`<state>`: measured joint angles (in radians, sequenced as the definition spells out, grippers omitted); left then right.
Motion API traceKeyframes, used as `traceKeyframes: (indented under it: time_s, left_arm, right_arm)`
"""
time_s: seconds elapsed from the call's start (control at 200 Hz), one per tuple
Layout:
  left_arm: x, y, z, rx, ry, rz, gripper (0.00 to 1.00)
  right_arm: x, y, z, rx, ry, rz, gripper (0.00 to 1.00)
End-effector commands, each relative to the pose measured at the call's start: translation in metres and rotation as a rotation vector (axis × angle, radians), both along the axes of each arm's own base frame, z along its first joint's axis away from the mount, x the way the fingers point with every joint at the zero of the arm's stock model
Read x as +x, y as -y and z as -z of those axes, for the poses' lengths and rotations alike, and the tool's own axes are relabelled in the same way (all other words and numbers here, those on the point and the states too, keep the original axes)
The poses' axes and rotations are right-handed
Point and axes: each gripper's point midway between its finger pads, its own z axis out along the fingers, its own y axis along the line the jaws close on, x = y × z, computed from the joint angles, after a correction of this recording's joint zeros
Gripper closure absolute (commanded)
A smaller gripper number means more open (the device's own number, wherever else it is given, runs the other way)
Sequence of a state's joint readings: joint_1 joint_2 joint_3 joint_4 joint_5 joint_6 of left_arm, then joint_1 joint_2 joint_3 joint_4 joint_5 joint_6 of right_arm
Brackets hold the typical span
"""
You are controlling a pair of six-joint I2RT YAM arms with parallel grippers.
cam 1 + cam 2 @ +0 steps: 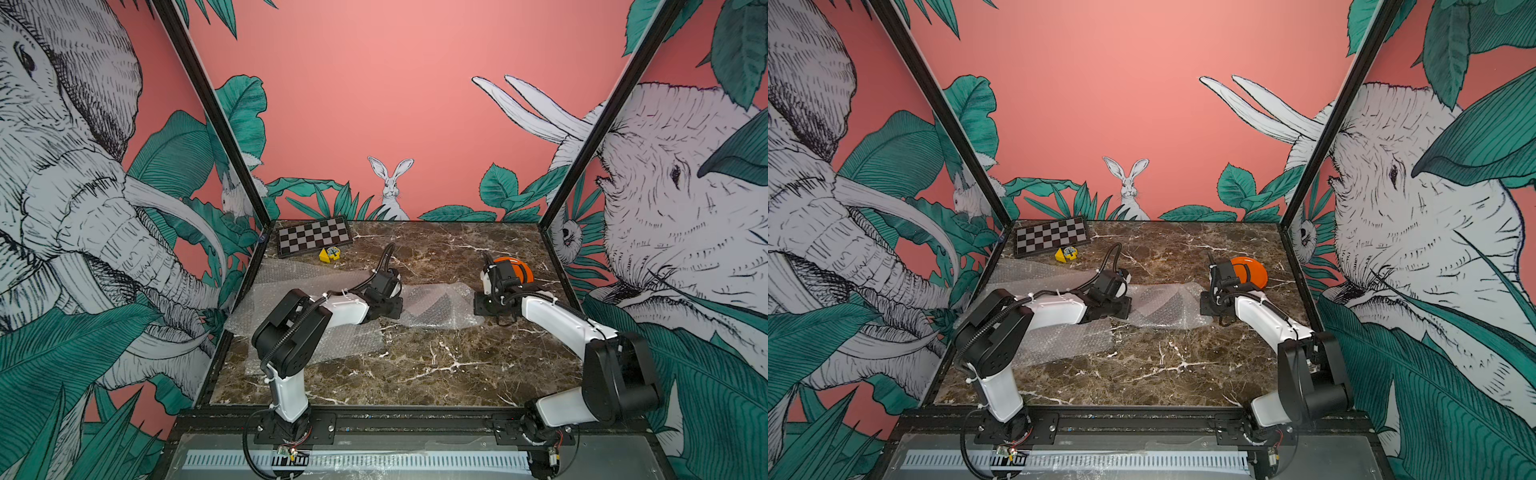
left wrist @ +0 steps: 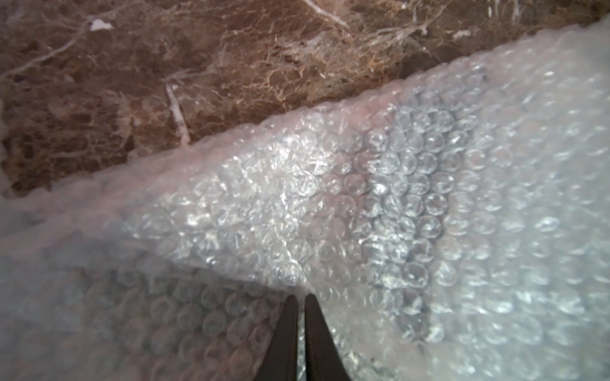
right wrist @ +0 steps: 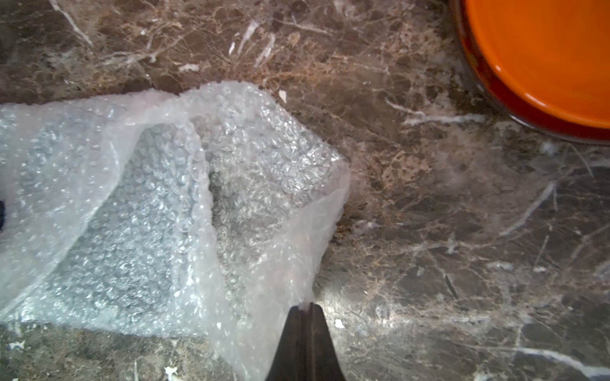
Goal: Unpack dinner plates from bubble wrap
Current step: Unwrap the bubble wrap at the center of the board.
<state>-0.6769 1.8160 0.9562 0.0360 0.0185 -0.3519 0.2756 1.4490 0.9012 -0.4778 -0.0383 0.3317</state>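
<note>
Near left, a spare sheet (image 1: 353, 343) lies flat. Mid-table, the bubble wrap (image 1: 436, 307) lies btwn both arms: left gripper (image 2: 301, 300) jaws pinched on one end, right gripper (image 3: 306, 308) jaws clamped on a corner, prob. to spread it open. Far right, the orange plate (image 1: 1252, 270) sits bare, already unpacked.

Both top views look from high behind the arm bases (image 1: 286, 419), tilted down and forward across the whole marble worktop (image 1: 415, 374) toward the back wall (image 1: 374, 104). They share nearly the same wide scene, shifted slightly sideways. The left wrist view sits very close over the bubble wrap (image 2: 379, 198), looking past the left claw (image 2: 301, 298) to a strip of worktop. The right wrist view, a little farther off, looks down past the right claw (image 3: 305, 308) at the wrap's corner and the orange plate (image 3: 544, 66) rim. That sheet appears in all four views.
</note>
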Motion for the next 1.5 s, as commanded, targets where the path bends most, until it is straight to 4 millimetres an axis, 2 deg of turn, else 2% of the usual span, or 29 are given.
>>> traceKeyframes:
  time_s: [0.0,0.725,0.95,1.08,1.29,1.495]
  left_arm:
    - [-0.005,-0.01,0.008,0.022,-0.023,-0.03,0.89]
    - [-0.016,-0.026,0.02,0.067,-0.042,-0.047,0.91]
    - [-0.017,-0.025,0.021,0.064,-0.045,-0.044,0.91]
    - [-0.018,-0.023,0.021,0.053,-0.049,-0.039,0.91]
    - [-0.02,-0.021,0.018,0.037,-0.056,-0.03,0.92]
    - [-0.023,-0.019,0.017,0.028,-0.067,-0.02,0.92]
  right_arm:
    - [-0.006,0.016,-0.003,-0.08,-0.003,0.011,0.99]
    - [-0.014,0.058,-0.008,-0.324,-0.045,0.066,0.94]
    - [-0.015,0.069,-0.01,-0.384,-0.049,0.091,0.78]
    - [-0.016,0.075,-0.016,-0.411,-0.04,0.114,0.73]
    - [-0.013,0.072,-0.032,-0.374,0.029,0.124,0.63]
    - [-0.007,0.042,-0.043,-0.212,0.095,0.037,0.62]
